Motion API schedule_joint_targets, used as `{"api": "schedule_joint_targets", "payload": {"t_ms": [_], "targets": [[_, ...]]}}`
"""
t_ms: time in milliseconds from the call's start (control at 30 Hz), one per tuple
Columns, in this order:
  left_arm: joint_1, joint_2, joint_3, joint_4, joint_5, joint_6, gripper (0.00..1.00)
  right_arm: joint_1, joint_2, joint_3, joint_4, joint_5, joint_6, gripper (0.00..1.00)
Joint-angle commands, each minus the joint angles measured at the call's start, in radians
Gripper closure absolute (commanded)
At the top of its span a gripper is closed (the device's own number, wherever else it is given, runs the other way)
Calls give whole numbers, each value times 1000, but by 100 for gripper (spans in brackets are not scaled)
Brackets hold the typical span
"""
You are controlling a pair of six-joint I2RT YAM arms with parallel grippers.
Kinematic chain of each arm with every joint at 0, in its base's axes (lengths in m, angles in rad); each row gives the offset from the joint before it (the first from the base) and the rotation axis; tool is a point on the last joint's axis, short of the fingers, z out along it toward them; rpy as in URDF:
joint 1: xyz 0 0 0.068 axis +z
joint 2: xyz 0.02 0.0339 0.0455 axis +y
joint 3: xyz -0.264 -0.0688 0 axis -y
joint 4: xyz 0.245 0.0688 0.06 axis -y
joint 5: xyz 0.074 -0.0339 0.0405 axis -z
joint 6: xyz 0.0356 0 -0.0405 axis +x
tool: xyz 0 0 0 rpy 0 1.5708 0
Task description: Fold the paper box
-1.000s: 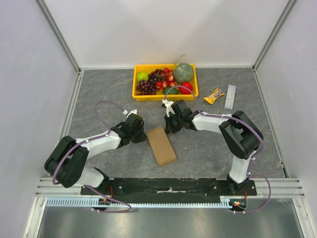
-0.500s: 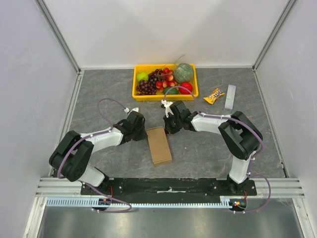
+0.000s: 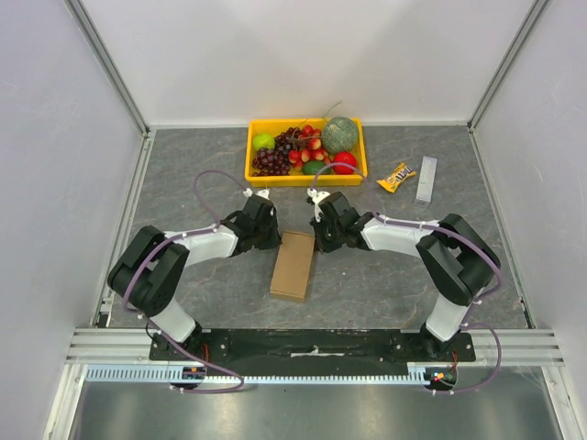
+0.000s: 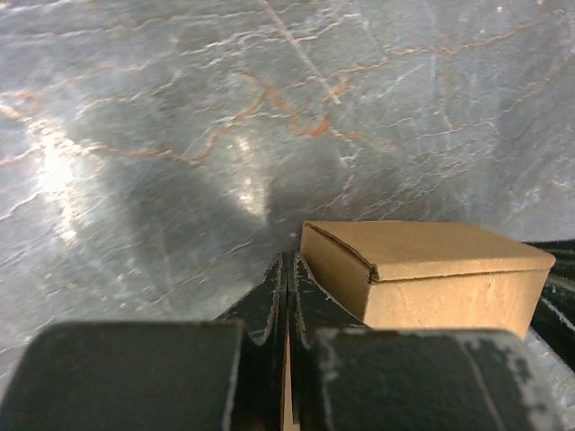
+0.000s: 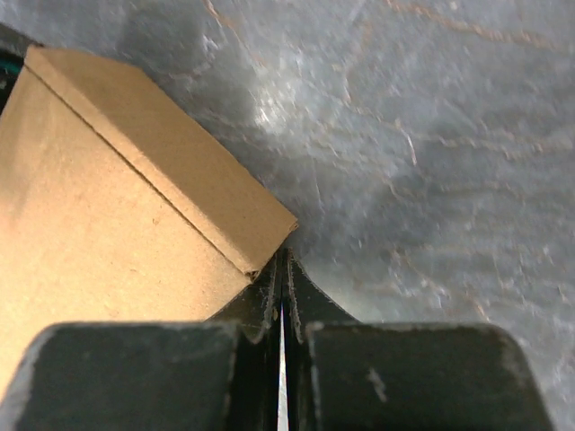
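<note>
paper box [image 3: 294,264]: closed carton lying flat on the desk [image 3: 385,284], midway between the arms.
left end effector [image 3: 272,236]: fingers pinched together with nothing visibly held, tip just beside the box's far-left corner, probably to nudge it square.
right end effector [image 3: 318,243]: likewise closed, at the far-right corner, seemingly bracing the opposite side.
yellow tray [image 3: 275,180]: well beyond, uninvolved.

Paper box [image 3: 293,264] betw. left tool [image 3: 273,240] & right tool [image 3: 317,243], fruit tray [image 3: 275,180] behind.
</note>
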Motion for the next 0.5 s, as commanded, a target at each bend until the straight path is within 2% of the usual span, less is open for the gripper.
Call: {"api": "schedule_joint_targets", "payload": {"t_ms": [0,200,467], "targets": [[-40,71,72,73,157,41,98,64,-79,-64,-21,-1,49,100],[-31,39,98,-34,67,75,98,24,-263,-182,-72,169,85,96],[-8,-159,8,-103,-25,58,80,-3,-533,-324,-96,183,88,83]]}}
